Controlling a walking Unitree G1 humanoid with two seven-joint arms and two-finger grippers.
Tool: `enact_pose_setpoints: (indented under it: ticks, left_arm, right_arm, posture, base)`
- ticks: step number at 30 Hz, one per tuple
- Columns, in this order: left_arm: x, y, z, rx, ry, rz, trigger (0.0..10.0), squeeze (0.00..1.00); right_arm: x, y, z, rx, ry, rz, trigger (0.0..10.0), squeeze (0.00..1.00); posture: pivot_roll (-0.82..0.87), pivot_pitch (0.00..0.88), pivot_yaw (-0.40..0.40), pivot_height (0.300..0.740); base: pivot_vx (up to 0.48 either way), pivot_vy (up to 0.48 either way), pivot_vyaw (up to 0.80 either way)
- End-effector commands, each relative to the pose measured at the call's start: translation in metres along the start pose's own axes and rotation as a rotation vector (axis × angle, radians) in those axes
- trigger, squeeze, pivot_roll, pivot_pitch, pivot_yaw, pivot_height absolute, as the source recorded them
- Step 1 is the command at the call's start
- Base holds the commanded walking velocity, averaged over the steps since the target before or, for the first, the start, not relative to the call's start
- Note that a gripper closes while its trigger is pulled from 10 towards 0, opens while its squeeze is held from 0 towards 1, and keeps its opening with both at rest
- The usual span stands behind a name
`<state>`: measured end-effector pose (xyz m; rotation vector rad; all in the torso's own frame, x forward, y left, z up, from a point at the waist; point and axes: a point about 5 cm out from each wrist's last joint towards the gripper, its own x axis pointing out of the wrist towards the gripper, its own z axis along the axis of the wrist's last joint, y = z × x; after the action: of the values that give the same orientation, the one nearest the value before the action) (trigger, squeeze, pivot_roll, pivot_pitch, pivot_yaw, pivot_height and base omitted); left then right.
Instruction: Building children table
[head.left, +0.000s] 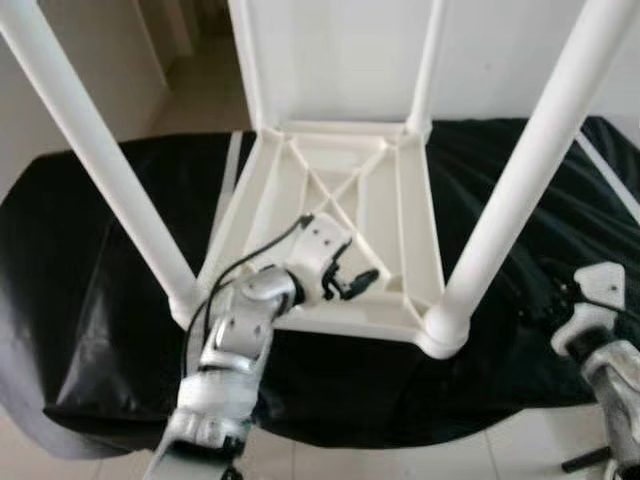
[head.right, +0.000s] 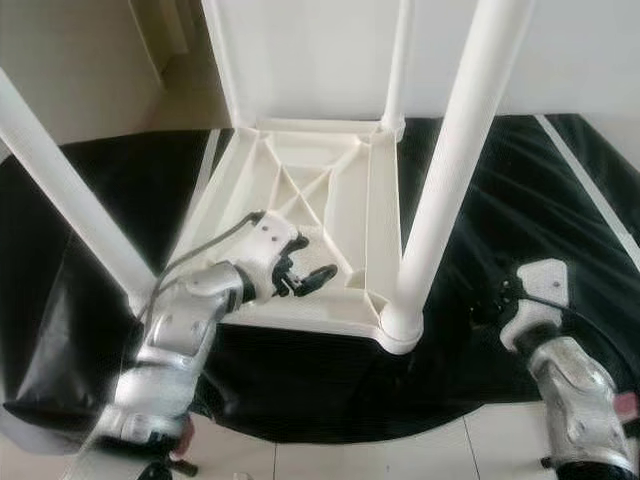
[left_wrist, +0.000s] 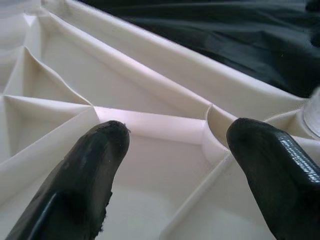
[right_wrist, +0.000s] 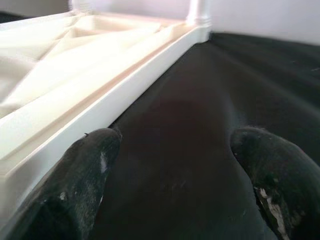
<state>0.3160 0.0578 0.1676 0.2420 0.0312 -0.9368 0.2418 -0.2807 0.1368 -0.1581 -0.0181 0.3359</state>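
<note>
A white plastic children's table lies upside down on a black cloth, its ribbed underside facing up. Its white legs point upward: one at the near left, one at the near right, and two far ones. My left gripper hovers open just above the ribs near the table's front edge. In the left wrist view its fingers straddle a rib junction and hold nothing. My right gripper hovers open above the cloth, right of the table's side rim.
The black cloth covers a low surface that ends near me. Pale tiled floor lies below its front edge. A light wall stands behind the table, and a passage opens at the far left. Tape strips run across the cloth.
</note>
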Motion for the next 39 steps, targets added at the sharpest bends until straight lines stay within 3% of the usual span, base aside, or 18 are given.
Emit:
enact_pose_setpoints:
  ticks: [1, 5, 10, 12, 14, 17, 19, 29, 30, 32, 34, 39]
  left_arm:
    - [-0.007, -0.003, 0.004, 0.039, -0.028, -0.063, 10.0, 0.0]
    - [-0.018, -0.005, 0.002, 0.037, -0.037, -0.138, 10.0, 0.0]
    - [-0.022, -0.003, 0.001, 0.037, -0.036, -0.134, 10.0, 0.0]
    - [-0.03, 0.002, -0.001, 0.046, -0.031, -0.11, 10.0, 0.0]
    - [-0.037, 0.005, -0.004, 0.051, -0.012, -0.102, 10.0, 0.0]
    - [-0.039, 0.004, -0.005, 0.052, -0.008, -0.103, 10.0, 0.0]
    - [-0.045, 0.001, -0.005, 0.059, -0.007, -0.14, 10.0, 0.0]
    - [-0.058, -0.008, -0.006, 0.064, -0.011, -0.22, 10.0, 0.0]
    - [-0.061, -0.013, -0.007, 0.057, -0.007, -0.239, 10.0, 0.0]
    - [-0.061, -0.013, -0.007, 0.057, -0.007, -0.239, 10.0, 0.0]
    - [-0.063, -0.013, -0.006, 0.045, -0.009, -0.225, 10.0, 0.0]
    - [-0.065, -0.011, -0.006, 0.045, -0.017, -0.166, 10.0, 0.0]
  right_arm:
    - [-0.007, 0.005, 0.001, 0.022, 0.025, 0.089, 10.0, 0.0]
    - [-0.018, 0.01, 0.003, 0.016, 0.065, 0.191, 10.0, 0.0]
    - [-0.02, 0.011, 0.005, 0.003, 0.071, 0.211, 10.0, 0.0]
    - [-0.021, 0.018, 0.011, -0.013, 0.091, 0.308, 10.0, 0.0]
    - [-0.011, 0.029, 0.017, -0.02, 0.085, 0.4, 10.0, 0.0]
    - [-0.009, 0.031, 0.018, -0.018, 0.084, 0.419, 10.0, 0.0]
    - [0.002, 0.039, 0.023, -0.018, 0.066, 0.482, 10.0, 0.0]
    - [0.029, 0.047, 0.033, -0.042, 0.025, 0.563, 10.0, 0.0]
    - [0.045, 0.056, 0.036, -0.022, 0.004, 0.624, 10.0, 0.0]
    - [0.045, 0.056, 0.036, -0.022, 0.004, 0.624, 10.0, 0.0]
    - [0.057, 0.064, 0.039, -0.017, -0.02, 0.649, 10.0, 0.0]
    - [0.071, 0.071, 0.041, -0.036, -0.031, 0.641, 10.0, 0.0]
  posture:
    - [-0.08, 0.036, 0.076, 0.74]
    - [-0.09, 0.031, 0.083, 0.74]
    - [-0.09, 0.025, 0.091, 0.74]
    - [-0.09, 0.022, 0.091, 0.74]
    - [-0.09, 0.022, 0.09, 0.74]
    - [-0.09, 0.022, 0.09, 0.74]
    - [-0.08, 0.029, 0.078, 0.74]
    - [-0.06, 0.036, 0.047, 0.74]
    - [-0.04, 0.039, 0.026, 0.74]
    - [-0.04, 0.039, 0.026, 0.74]
    - [-0.02, 0.05, 0.001, 0.74]
    - [0.0, 0.068, -0.025, 0.74]
  base:
    - [0.0, 0.0, 0.0]
    - [0.0, 0.0, 0.0]
    - [0.0, 0.0, 0.0]
    - [0.0, 0.0, 0.0]
    - [0.0, 0.0, 0.0]
    - [0.0, 0.0, 0.0]
    - [0.0, 0.0, 0.0]
    - [0.0, 0.0, 0.0]
    - [0.0, 0.0, 0.0]
    - [0.0, 0.0, 0.0]
    - [0.0, 0.0, 0.0]
    - [0.0, 0.0, 0.0]
